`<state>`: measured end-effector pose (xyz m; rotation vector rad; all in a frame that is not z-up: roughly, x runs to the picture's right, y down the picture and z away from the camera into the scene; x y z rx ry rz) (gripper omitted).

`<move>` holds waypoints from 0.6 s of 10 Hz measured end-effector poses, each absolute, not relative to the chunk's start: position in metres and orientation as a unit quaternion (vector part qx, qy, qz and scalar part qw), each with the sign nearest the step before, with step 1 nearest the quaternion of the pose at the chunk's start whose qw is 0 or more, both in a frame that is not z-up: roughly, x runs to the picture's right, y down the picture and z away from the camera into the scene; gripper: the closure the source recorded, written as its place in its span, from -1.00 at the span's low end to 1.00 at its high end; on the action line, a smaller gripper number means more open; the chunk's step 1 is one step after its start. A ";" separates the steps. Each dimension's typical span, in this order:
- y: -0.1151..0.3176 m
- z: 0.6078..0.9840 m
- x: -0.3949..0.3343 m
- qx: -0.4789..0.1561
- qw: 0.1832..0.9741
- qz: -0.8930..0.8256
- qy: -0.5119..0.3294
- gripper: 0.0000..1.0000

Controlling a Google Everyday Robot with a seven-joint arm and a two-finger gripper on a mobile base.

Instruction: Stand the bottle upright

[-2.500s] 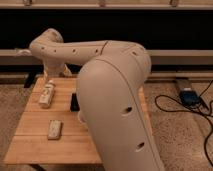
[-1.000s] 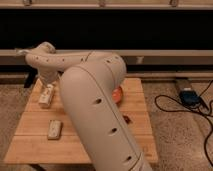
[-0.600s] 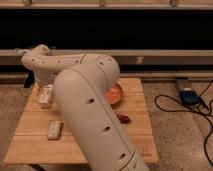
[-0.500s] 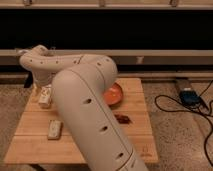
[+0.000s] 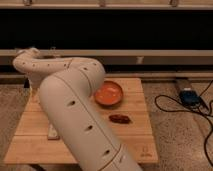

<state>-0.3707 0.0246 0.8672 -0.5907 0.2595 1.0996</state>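
My white arm [image 5: 75, 110] fills the left half of the view and bends back from its elbow [image 5: 27, 57] toward the far left corner of the wooden table [image 5: 135, 142]. My gripper [image 5: 33, 89] hangs there, low over the table and mostly covered by the arm. The bottle is hidden behind the arm in that corner.
An orange bowl [image 5: 109, 92] sits at the table's back middle. A small dark red-brown item [image 5: 120, 118] lies in front of it. A flat pale packet [image 5: 52, 132] peeks out at the arm's left edge. Cables and a blue box [image 5: 190, 96] lie on the floor to the right.
The arm has swung left, uncovering the orange bowl and the red-brown item. It now covers the bottle, which showed earlier at the table's far left.
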 end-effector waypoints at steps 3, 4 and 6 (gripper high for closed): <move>0.036 0.891 -0.383 -0.268 0.803 0.514 0.141 -0.60; 0.039 0.899 -0.391 -0.266 0.803 0.513 0.145 -0.60; 0.042 0.911 -0.400 -0.263 0.803 0.513 0.152 -0.60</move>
